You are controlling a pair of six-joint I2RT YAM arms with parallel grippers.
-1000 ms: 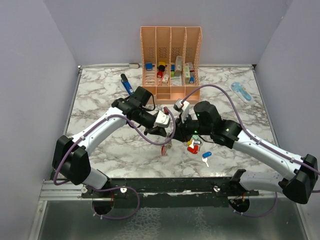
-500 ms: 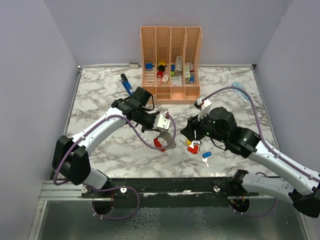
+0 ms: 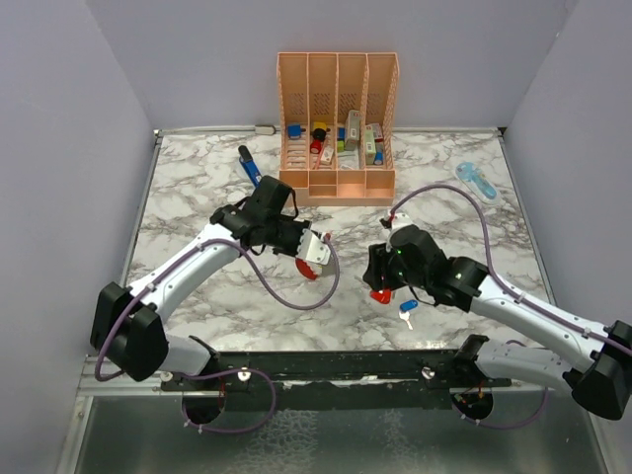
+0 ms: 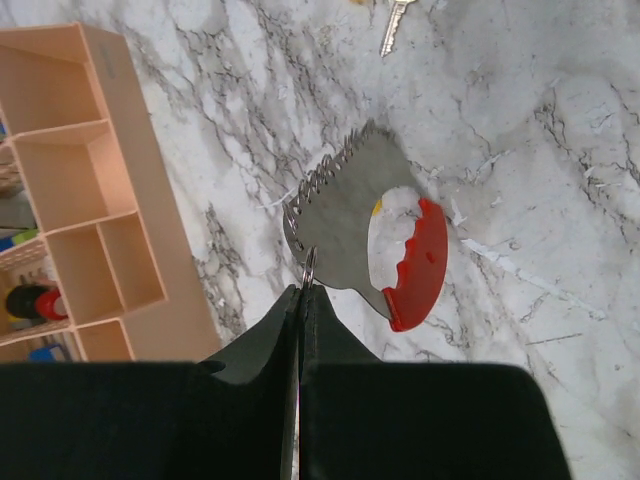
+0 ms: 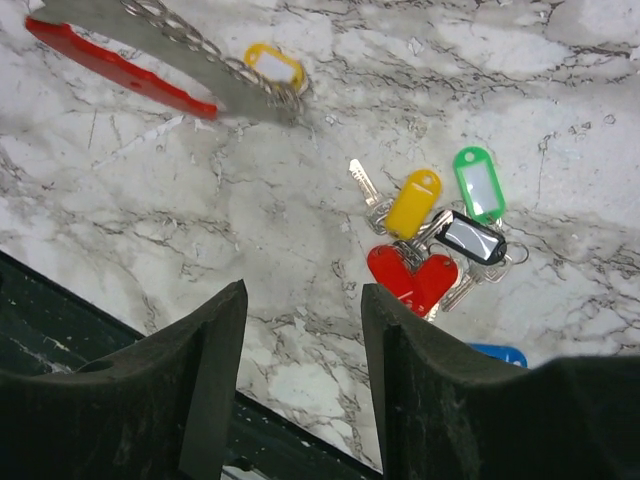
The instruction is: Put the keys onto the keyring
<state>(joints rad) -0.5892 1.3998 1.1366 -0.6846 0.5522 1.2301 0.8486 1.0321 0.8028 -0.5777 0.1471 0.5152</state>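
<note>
Marble tabletop carried the keys in a small heap near the front, right of centre: yellow, green and red tags bunched together, a blue one just nearer. The right pincer hovered over them, jaws apart and empty. The left pincer, jaws together, was clamped on the keyring. Its chain and red strap hung left of the heap, with a yellow tag by the chain.
</note>
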